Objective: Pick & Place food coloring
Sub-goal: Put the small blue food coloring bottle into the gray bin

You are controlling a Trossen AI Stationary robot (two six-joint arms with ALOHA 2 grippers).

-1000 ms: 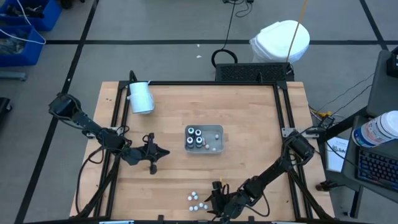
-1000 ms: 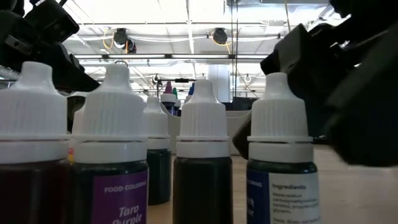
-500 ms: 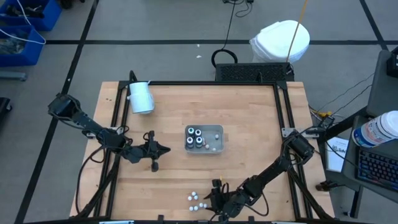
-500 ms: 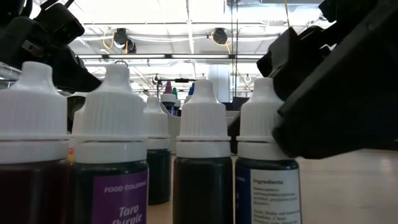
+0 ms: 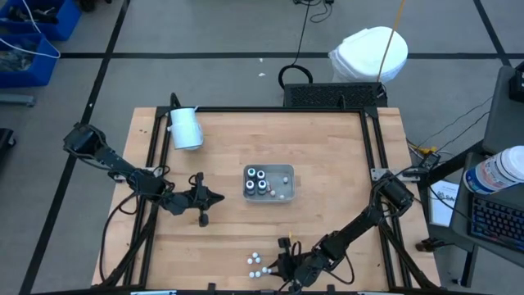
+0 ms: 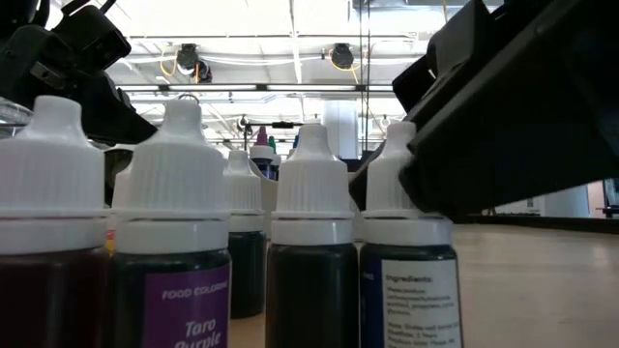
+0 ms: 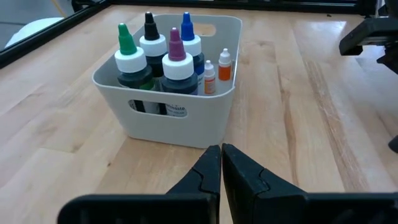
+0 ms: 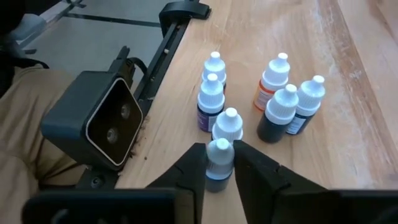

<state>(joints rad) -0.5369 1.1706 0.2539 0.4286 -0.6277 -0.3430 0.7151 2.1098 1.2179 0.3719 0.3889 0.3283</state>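
- My right gripper (image 8: 219, 163), bottom centre of the high view, is closing on one white-capped food coloring bottle (image 8: 219, 163).
- My left gripper (image 7: 221, 163) waits closed, left of tray (image 5: 288, 197).

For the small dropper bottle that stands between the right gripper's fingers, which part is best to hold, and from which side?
Grip the white cap and neck of the dropper bottle, coming in at a slant from the right with one finger on each side, as the right gripper now stands. The bottle is upright, its cap is round and ribbed, and other bottles stand close, so a wide side approach may knock them.
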